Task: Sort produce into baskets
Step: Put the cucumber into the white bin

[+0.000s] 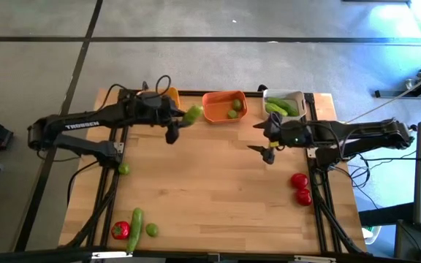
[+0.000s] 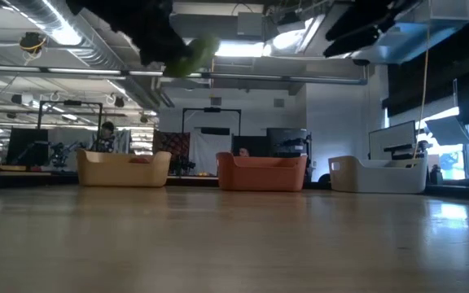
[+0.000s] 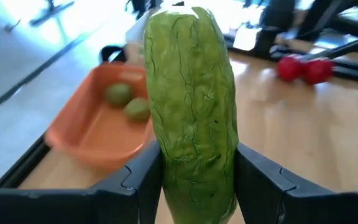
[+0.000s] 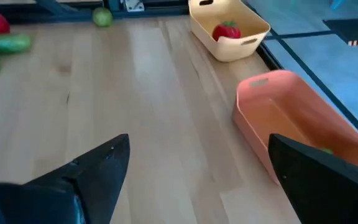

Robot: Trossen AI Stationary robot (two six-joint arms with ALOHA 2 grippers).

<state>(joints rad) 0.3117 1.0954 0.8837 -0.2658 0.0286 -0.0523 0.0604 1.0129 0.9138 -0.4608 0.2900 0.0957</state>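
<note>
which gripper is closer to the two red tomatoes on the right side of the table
Right. The right gripper, open and empty, hangs inward of the two red rounded tomatoes, toward the baskets. The left gripper, gripping a green cucumber piece, is far across by the orange plastic basket.

Wooden table [image 1: 210, 183] carrying three baskets along its far edge: yellow basket [image 2: 123, 168], orange basket [image 1: 224, 107], white basket [image 1: 284, 103]. Two tomatoes [image 1: 300, 188] lying together near the right edge. One lime [image 1: 123, 169] sitting alone at the left edge. Tomato [image 1: 120, 231], cucumber [image 1: 135, 222] and lime [image 1: 152, 229] clustering at the near left corner.
</note>
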